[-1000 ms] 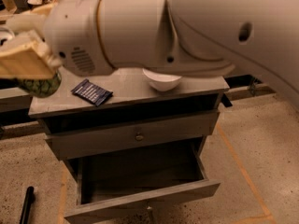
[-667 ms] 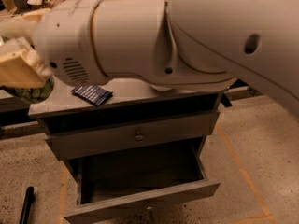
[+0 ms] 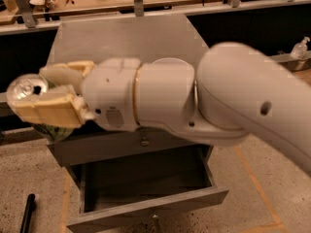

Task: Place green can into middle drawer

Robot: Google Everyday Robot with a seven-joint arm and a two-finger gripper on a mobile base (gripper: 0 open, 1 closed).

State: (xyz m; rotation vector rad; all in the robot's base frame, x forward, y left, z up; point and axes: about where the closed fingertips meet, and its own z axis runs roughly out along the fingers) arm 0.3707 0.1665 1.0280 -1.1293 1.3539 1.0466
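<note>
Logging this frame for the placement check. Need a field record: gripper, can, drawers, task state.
gripper: gripper at the left of the view, higher than the cabinet's top
grasp: shut on green can, tan fingers on either side of it
can pose: silver top towards the camera, green body showing below the lower finger
middle drawer: middle drawer pulled open
upper drawer: upper drawer closed
floor: black object at lower left
task state: can not yet in the drawer; it is up and left of the opening in the view
</note>
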